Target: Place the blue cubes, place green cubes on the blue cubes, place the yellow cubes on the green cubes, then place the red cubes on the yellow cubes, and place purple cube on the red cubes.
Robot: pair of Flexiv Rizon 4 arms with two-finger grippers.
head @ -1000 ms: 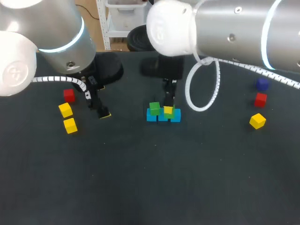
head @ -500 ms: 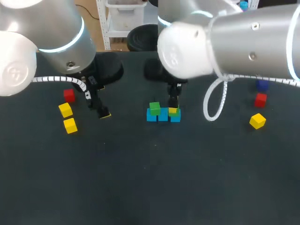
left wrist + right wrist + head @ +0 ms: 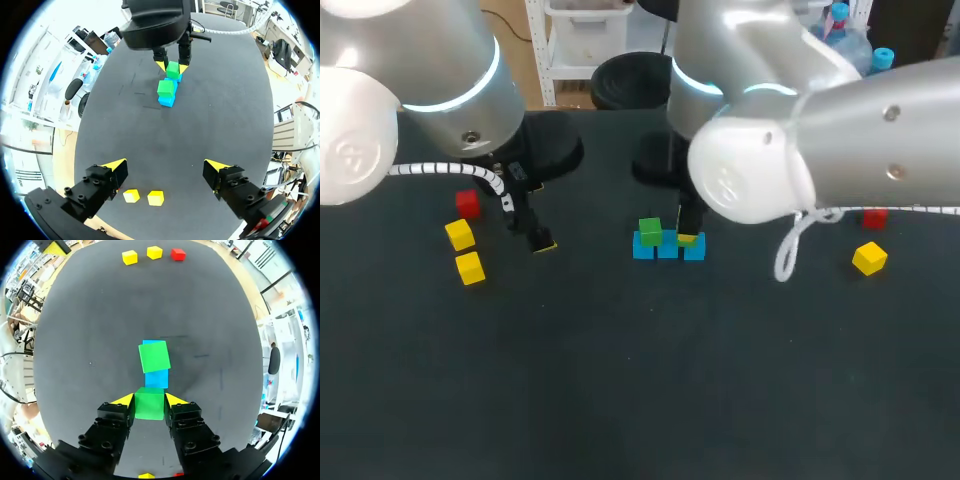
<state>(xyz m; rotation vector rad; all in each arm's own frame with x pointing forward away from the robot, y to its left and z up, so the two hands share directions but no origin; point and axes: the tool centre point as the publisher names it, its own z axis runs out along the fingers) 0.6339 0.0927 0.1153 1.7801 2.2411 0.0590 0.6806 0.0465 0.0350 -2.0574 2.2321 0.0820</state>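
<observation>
Clamping a green cube (image 3: pixel 149 409) in the right gripper (image 3: pixel 149 400) over the blue cubes (image 3: pixel 667 248).
Hovering with the left gripper (image 3: pixel 165 170) spread wide, near two yellow cubes (image 3: pixel 155 198).

Silver arms (image 3: pixel 430 60), blue-lit rings (image 3: pixel 496 72), seemingly ribbed white cables (image 3: pixel 450 171), black yellow-tipped grippers (image 3: pixel 165 164)

Robotics lab, no question. Bulky silver left robot arm (image 3: pixel 430 60) and silver right robot arm (image 3: pixel 860 110) over a matte black tabletop (image 3: pixel 620 380), small yellow cube (image 3: pixel 869 258) lying loose.
</observation>
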